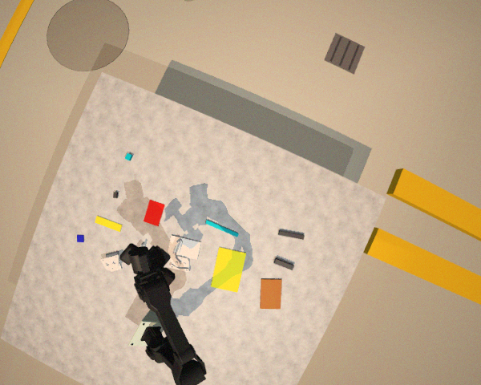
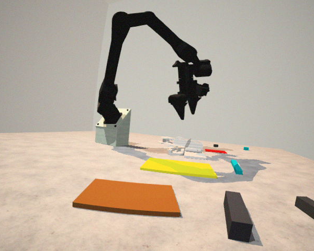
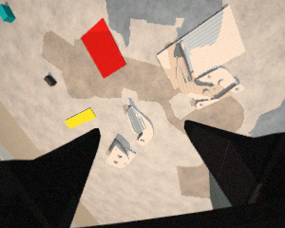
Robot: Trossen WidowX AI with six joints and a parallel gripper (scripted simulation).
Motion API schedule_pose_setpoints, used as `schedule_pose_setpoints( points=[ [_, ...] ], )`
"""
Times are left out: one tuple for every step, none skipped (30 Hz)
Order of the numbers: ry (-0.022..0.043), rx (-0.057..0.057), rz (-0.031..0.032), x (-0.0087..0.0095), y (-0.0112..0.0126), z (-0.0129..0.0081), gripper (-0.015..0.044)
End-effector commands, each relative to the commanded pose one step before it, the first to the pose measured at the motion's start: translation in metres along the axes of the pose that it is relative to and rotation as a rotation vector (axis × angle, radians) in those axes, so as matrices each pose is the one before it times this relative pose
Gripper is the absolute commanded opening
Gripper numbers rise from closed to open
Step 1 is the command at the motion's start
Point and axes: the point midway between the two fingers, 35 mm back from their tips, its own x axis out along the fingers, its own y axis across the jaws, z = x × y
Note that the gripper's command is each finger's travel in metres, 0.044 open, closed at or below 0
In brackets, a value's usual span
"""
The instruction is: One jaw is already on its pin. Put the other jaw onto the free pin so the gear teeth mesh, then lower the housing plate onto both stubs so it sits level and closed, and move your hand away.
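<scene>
The black hand [image 1: 145,256] [image 2: 187,116] [image 3: 142,127] is wide open with nothing in it, up above the table. From the top, the loose curvy jaw [image 1: 144,242] [image 3: 142,124] sits between the small white plate [image 1: 111,262] [image 2: 166,140] [image 3: 120,159], left, and what looks like the base [image 1: 189,248] [image 2: 194,155] [image 3: 223,43], right.

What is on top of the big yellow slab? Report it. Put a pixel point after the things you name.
Nothing rests on the yellow slab [image 1: 225,269] [image 2: 176,166]; only a shadow falls across its top. Whatever may lie beneath it is covered, so its underside and the patch of table under it cannot be seen.
</scene>
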Motion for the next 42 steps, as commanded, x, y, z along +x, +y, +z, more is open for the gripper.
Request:
schedule_pose_setpoints(
  points=[
    [0.01218, -0.0925, -0.06997, 0.01249, 0.0106, -0.01283, 0.044],
    [0.00316, -0.0235, -0.01778, 0.003, 0.0029, -0.00344, 0.044],
    [0.003, -0.0235, -0.01789, 0.00298, 0.00293, -0.0034, 0.044],
    [0.00285, -0.0235, -0.018, 0.00295, 0.00296, -0.00335, 0.044],
    [0.0027, -0.0234, -0.01811, 0.00293, 0.00299, -0.0033, 0.044],
    [0.00256, -0.0234, -0.01822, 0.00291, 0.00302, -0.00326, 0.044],
    [0.00242, -0.0234, -0.01834, 0.00289, 0.00305, -0.00321, 0.044],
    [0.00228, -0.0234, -0.01846, 0.00287, 0.00307, -0.00316, 0.044],
    [0.00215, -0.0233, -0.01855, 0.00285, 0.0031, -0.00311, 0.044],
    [0.00203, -0.0233, -0.0187, 0.00283, 0.00312, -0.00306, 0.044],
    [0.00191, -0.0232, -0.01882, 0.00281, 0.00315, -0.00301, 0.044],
    [0.0018, -0.0232, -0.01895, 0.00279, 0.00317, -0.00296, 0.044],
    [0.00169, -0.0231, -0.01906, 0.00277, 0.00319, -0.00291, 0.044],
    [0.0013, -0.0188, -0.01565, 0.00224, 0.00262, -0.00233, 0.044],
    [0.00075, -0.0113, -0.00943, 0.00133, 0.00159, -0.00137, 0.044],
    [0.00024, -0.0038, -0.00315, 0.00044, 0.00053, -0.00045, 0.044],
    [0.0, 0.0, 0.0, 0.0, 0.0, 0.0, 0.044],
    [0.0, 0.0, 0.0, 0.0, 0.0, 0.0, 0.044],
    [0.0, 0.0, 0.0, 0.0, 0.0, 0.0, 0.044],
    [-0.00005, 0.0, -0.00002, 0.00228, 0.00005, 0.00014, 0.044],
    [-0.00012, 0.0001, -0.00011, 0.00681, 0.00009, 0.00032, 0.044],
    [-0.00013, 0.0002, -0.00036, 0.01127, -0.00003, 0.00021, 0.044],
    [-0.00004, 0.0002, -0.00058, 0.01115, -0.00025, -0.00019, 0.044],
    [0.00002, 0.0001, -0.00045, 0.00663, -0.00025, -0.00031, 0.044],
    [0.00002, 0.0, -0.00017, 0.0022, -0.0001, -0.00014, 0.044],
    [0.0, 0.0, 0.0, 0.0, 0.0, 0.0, 0.044],
    [0.0, 0.0, 0.0, 0.0, 0.0, 0.0, 0.044],
    [0.0, 0.0, 0.0, 0.0, 0.0, 0.0, 0.044],
    [0.0, 0.0, 0.0, 0.0, 0.0, 0.0, 0.044],
    [0.0, 0.0, 0.0, 0.0, 0.0, 0.0, 0.044],
    [0.0, 0.0, 0.0, 0.0, 0.0, 0.0, 0.044],
    [0.0, 0.0, 0.0, 0.0, 0.0, 0.0, 0.044],
    [0.0, 0.0, 0.0, 0.0, 0.0, 0.0, 0.044],
    [0.0, 0.0, 0.0, 0.0, 0.0, 0.0, 0.044],
    [0.0, 0.0, 0.0, 0.0, 0.0, 0.0, 0.044],
    [0.0, 0.0, 0.0, 0.0, 0.0, 0.0, 0.044],
    [0.0, 0.0, 0.0, 0.0, 0.0, 0.0, 0.044],
    [0.0, 0.0, 0.0, 0.0, 0.0, 0.0, 0.044],
    [0.0, 0.0, 0.0, 0.0, 0.0, 0.0, 0.044],
    [0.0, 0.0, 0.0, 0.0, 0.0, 0.0, 0.044],
    [-0.00001, 0.0, 0.0, 0.00027, 0.00001, 0.00002, 0.044],
    [-0.00002, 0.0, 0.00001, 0.00082, 0.00002, 0.00007, 0.044]
  ],
)
